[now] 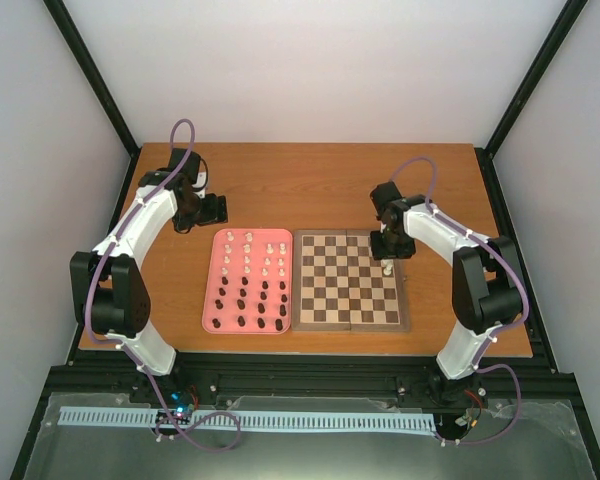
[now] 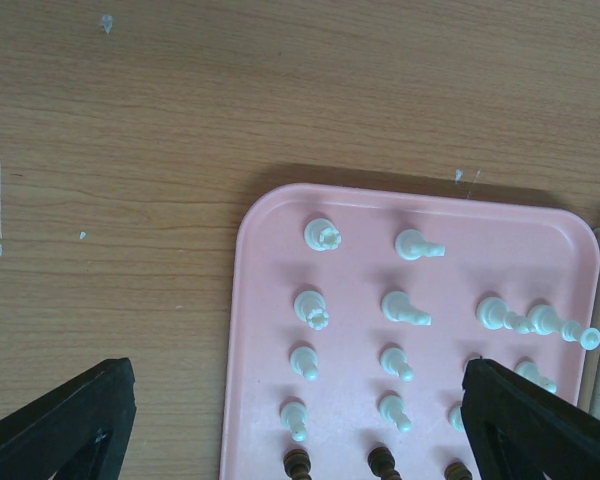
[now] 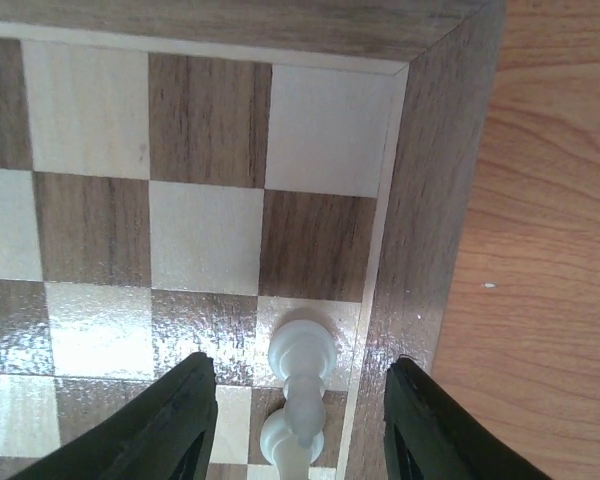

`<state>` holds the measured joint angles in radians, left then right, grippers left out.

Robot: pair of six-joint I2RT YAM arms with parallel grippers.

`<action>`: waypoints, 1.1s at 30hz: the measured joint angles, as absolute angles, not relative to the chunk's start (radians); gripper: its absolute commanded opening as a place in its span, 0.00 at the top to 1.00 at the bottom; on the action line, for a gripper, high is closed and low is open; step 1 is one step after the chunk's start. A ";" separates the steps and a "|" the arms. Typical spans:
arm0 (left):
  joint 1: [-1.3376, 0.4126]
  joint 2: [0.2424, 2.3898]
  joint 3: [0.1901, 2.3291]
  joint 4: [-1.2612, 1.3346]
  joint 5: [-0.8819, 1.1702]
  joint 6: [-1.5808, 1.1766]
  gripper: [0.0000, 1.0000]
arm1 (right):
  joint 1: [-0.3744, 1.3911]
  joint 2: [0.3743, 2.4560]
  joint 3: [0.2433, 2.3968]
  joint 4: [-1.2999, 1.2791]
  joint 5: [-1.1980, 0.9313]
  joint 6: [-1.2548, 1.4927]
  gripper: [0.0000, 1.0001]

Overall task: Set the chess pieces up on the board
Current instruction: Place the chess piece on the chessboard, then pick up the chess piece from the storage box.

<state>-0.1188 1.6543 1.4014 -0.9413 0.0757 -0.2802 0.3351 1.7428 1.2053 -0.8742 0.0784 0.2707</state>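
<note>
Between the right jaws a white piece [image 3: 300, 395] stands upright. The jaws sit partly apart with a gap on each side, so I judge it is set down, not gripped. It rests on a light square in the board's [image 3: 210, 120] outer column, the third from the far corner beyond the jaws, just inside the brown border [image 3: 425, 200]. From above I see one other piece on the board, right next to this one. Farther off, the left jaws hover wide apart and hold nothing. I judge they are idle. Under them and just beyond, the pink tray [image 2: 270, 225] holds rows of small cream pieces [image 2: 323, 236], with dark ones [image 2: 298, 462] nearer. The counter [image 2: 130, 150] lies to their left.
</note>
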 measured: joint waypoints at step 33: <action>-0.112 1.653 1.394 -0.965 -0.099 -0.364 0.00 | 0.693 2.430 2.297 -0.900 -0.337 0.171 0.54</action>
<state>-0.1123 1.6531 1.3937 -0.9653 -0.0990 -0.3641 0.6926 2.4298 2.2967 -0.9001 -0.3370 0.1715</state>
